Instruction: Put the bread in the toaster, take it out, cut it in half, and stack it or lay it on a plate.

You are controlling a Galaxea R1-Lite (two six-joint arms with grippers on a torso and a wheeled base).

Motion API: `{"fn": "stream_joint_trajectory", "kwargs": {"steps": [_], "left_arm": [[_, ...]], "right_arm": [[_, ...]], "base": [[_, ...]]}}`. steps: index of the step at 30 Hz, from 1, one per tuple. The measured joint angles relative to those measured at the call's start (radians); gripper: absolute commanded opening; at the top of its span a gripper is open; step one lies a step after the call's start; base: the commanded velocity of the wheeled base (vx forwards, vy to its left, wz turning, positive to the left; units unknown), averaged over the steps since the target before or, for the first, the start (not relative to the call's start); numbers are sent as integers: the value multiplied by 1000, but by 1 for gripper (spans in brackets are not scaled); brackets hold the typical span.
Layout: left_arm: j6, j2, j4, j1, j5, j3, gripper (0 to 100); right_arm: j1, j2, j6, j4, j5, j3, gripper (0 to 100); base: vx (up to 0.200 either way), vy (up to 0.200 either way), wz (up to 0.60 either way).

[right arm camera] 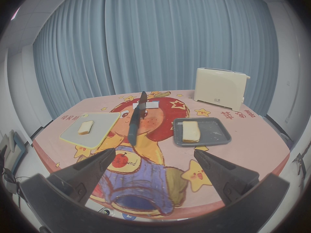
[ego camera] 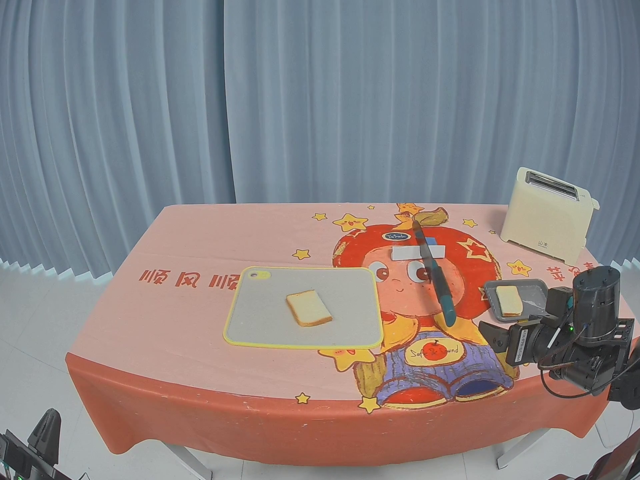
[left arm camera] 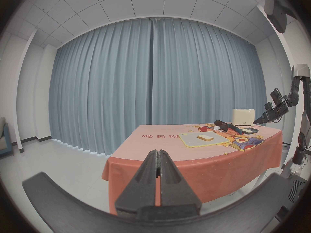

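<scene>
A slice of bread [ego camera: 309,308] lies flat on the yellow-rimmed cutting board [ego camera: 267,318] at the table's middle. A second piece of bread [ego camera: 510,300] rests in the grey tray [ego camera: 533,293] at the right. The cream toaster [ego camera: 548,215] stands at the back right, its slots showing no bread. A knife [ego camera: 433,271] with a teal handle lies between board and tray. My right gripper [right arm camera: 155,165] hangs open over the table's front right edge, just short of the tray [right arm camera: 213,133] and holding nothing. My left gripper [left arm camera: 158,178] is shut and low, well off the table's left front corner.
The table [ego camera: 200,248] wears a pink cartoon cloth, with blue curtains behind it. A small white card [ego camera: 407,253] lies under the knife's blade. Bare cloth runs along the table's left side and back.
</scene>
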Motion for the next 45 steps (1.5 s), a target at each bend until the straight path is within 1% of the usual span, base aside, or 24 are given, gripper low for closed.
{"fn": "stream_joint_trajectory", "kwargs": {"steps": [14, 38, 40, 42, 45], "left_arm": [[0, 0, 0, 0, 0, 0, 0], [1, 0, -1, 0, 0, 0, 0], [1, 0, -1, 0, 0, 0, 0], [1, 0, -1, 0, 0, 0, 0], [1, 0, -1, 0, 0, 0, 0]], "right_arm": [[4, 1, 0, 0, 0, 2, 100], [29, 2, -8, 1, 1, 13, 100], [39, -1, -18, 3, -2, 13, 100], [55, -4, -28, 4, -14, 13, 100], [75, -4, -33, 3, -22, 7, 100]], "base": [[0, 200, 0], [0, 0, 0], [0, 0, 0], [0, 0, 0], [0, 0, 0]]}}
